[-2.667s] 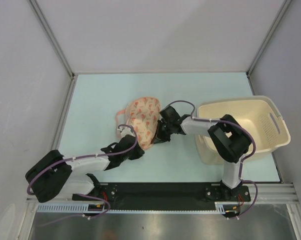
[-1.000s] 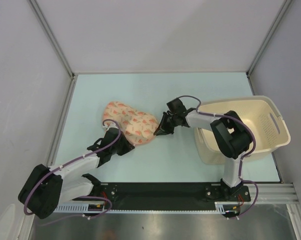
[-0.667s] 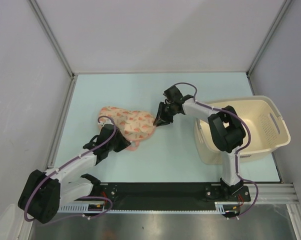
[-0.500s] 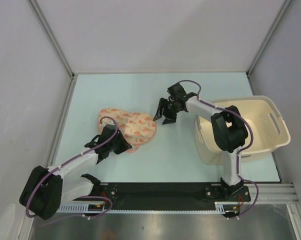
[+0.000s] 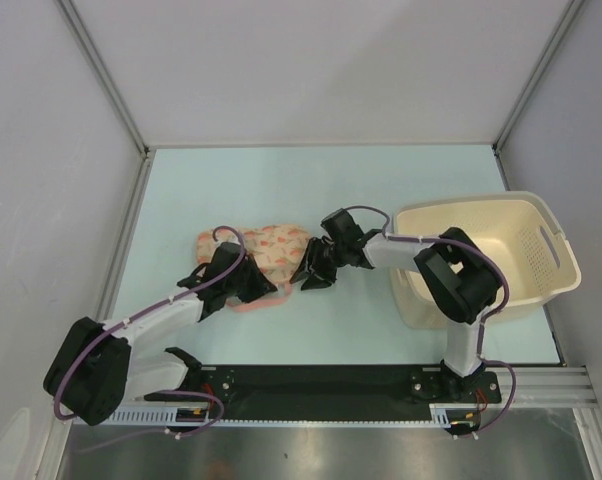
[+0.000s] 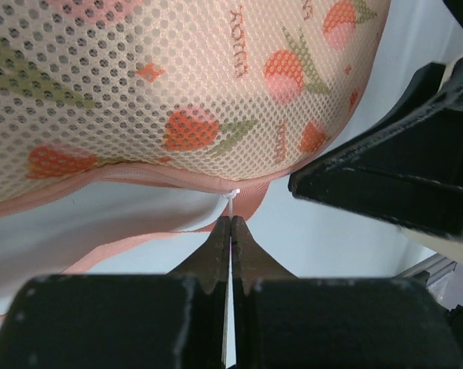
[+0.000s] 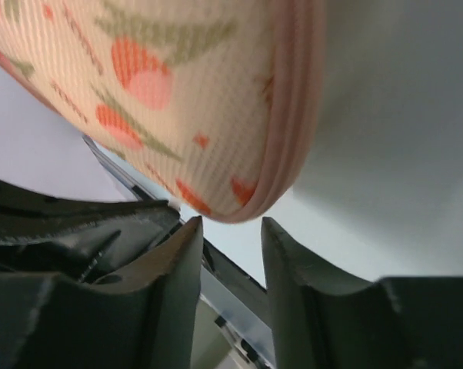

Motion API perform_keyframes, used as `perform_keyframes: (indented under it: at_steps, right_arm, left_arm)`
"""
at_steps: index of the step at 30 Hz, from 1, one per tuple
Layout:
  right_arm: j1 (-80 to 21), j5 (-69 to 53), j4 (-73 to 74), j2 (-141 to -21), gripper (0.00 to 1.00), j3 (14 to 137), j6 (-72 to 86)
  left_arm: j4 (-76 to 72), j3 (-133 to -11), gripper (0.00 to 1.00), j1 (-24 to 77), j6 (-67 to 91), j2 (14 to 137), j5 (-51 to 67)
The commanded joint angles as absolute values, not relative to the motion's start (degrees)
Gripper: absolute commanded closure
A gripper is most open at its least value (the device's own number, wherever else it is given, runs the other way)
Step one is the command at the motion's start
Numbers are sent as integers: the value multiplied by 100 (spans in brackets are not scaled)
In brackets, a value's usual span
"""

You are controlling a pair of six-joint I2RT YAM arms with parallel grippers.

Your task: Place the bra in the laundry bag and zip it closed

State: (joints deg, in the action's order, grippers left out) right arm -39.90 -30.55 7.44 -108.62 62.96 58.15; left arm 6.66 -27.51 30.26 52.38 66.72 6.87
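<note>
One laundry bag [image 5: 266, 248], one cream basket [image 5: 481, 203], two claws. The bag is lying between them on a pale green table [image 5: 381, 185], with grey walls around. Left claw [image 6: 231, 224] is clenching at the bag's zip edge; any pinch is unclear. Right claw [image 7: 231, 227] is gaping, with the bag's end just ahead. Contents hidden.

light: bright, even, diffuse from overhead; only faint soft shadows on the pale table [image 5: 401, 175]. left wrist view: mesh of the laundry bag [image 6: 178, 77] sharp, near foreground black and underexposed. right wrist view: soft, blurred throughout.
</note>
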Motion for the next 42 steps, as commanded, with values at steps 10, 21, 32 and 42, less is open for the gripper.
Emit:
perform_keyframes:
  at_steps: [10, 21, 32, 42]
  right_arm:
    - [-3471, -2752, 975, -11145, 49, 6891, 5177]
    - [-3674, -2707, 791, -11443, 60, 7101, 5353]
    - [-2717, -2111, 2124, -11909, 100, 8121, 3965]
    - [-2750, -1530, 3479, -12112, 66, 9641, 2734]
  left_arm:
    - [554, -2417, 100, 3050, 5308, 6310, 721]
    - [282, -2742, 100, 3059, 5273, 6487, 1107]
    - [1598, -2269, 100, 2788, 5264, 5749, 370]
    - [1550, -1899, 100, 2285, 5053, 5053, 851]
